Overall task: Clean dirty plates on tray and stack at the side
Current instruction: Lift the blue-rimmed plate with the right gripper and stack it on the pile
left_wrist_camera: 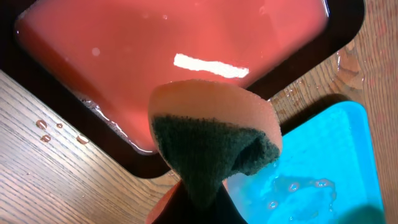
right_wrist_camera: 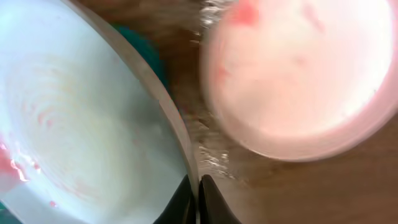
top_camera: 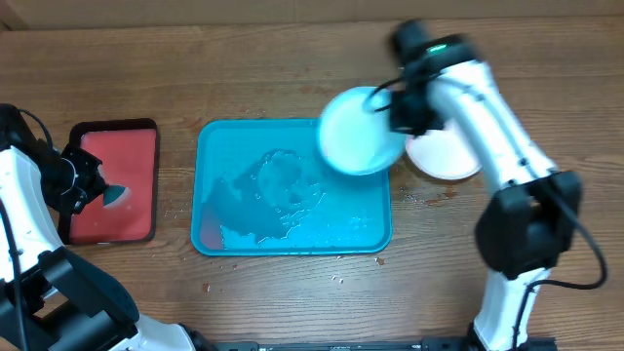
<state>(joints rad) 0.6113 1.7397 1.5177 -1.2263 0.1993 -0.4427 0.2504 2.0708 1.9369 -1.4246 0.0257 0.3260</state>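
My right gripper (top_camera: pixel 398 109) is shut on the rim of a pale mint plate (top_camera: pixel 356 132), which hangs tilted above the far right corner of the teal tray (top_camera: pixel 219 156). In the right wrist view its fingers (right_wrist_camera: pixel 198 198) pinch the mint plate's rim (right_wrist_camera: pixel 81 124); faint red smears show on the plate. A white plate (top_camera: pixel 447 158) lies on the table right of the tray, and its face is pink-smeared (right_wrist_camera: pixel 298 74). My left gripper (top_camera: pixel 97 190) is shut on a sponge (left_wrist_camera: pixel 211 143), dark green side facing the camera, above the small red tray.
A small dark-rimmed tray (top_camera: pixel 112 180) holding red liquid (left_wrist_camera: pixel 174 62) sits left of the teal tray. Water pools on the teal tray's floor (left_wrist_camera: pixel 329 168). Droplets dot the wood around both trays.
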